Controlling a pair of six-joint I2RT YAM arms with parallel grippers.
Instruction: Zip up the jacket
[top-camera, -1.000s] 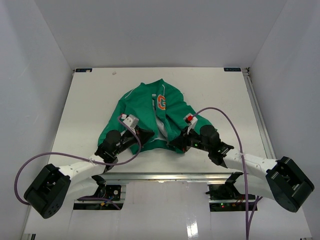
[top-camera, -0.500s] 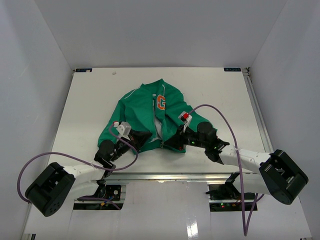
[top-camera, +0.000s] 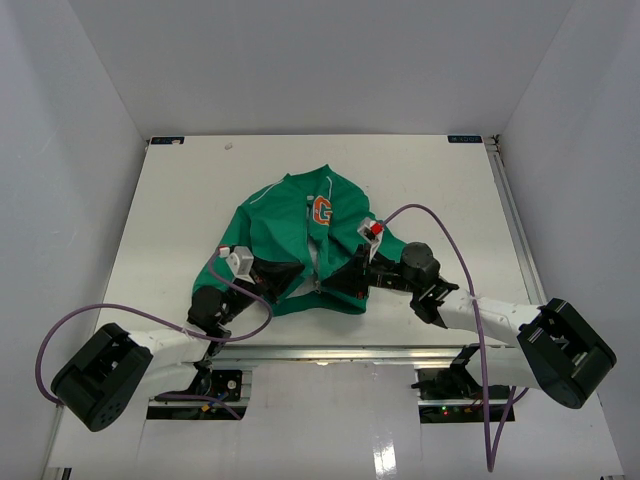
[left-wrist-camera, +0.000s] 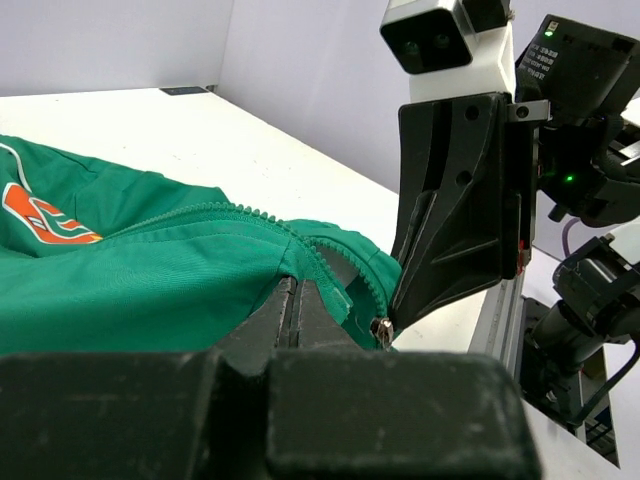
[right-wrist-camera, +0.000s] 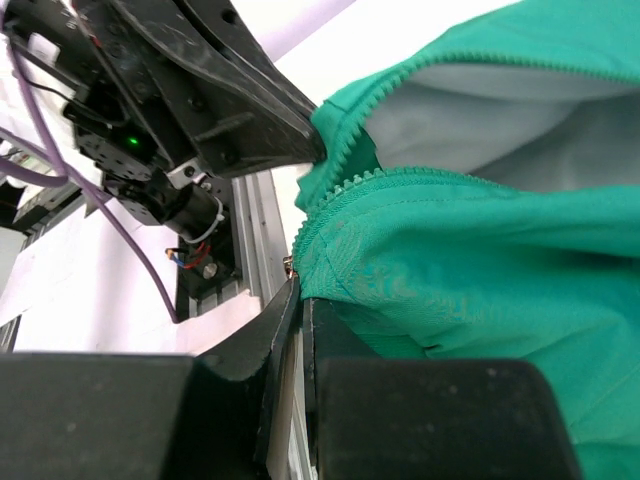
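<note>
Green fabric is pinched above the table (top-camera: 170, 210), where the jacket (top-camera: 290, 225) lies spread with its collar away from the arms and its hem toward them. The left gripper (top-camera: 298, 283) is clamped on the hem of one front panel and the right gripper (top-camera: 340, 285) on the other, their tips almost meeting at the foot of the zipper (left-wrist-camera: 250, 215). From that pinch the zipper's long axis runs away from both arms, toward the collar, so a closing stroke would have to be drawn outward from the bases. Neither arm is clearly the nearer. In the left wrist view a small metal slider (left-wrist-camera: 381, 328) is seen, low beside the right gripper's tip; whether both rows of teeth are seated in it cannot be told. The pale lining (right-wrist-camera: 470, 120) is shown by the right wrist view, where the panels stand parted.
</note>
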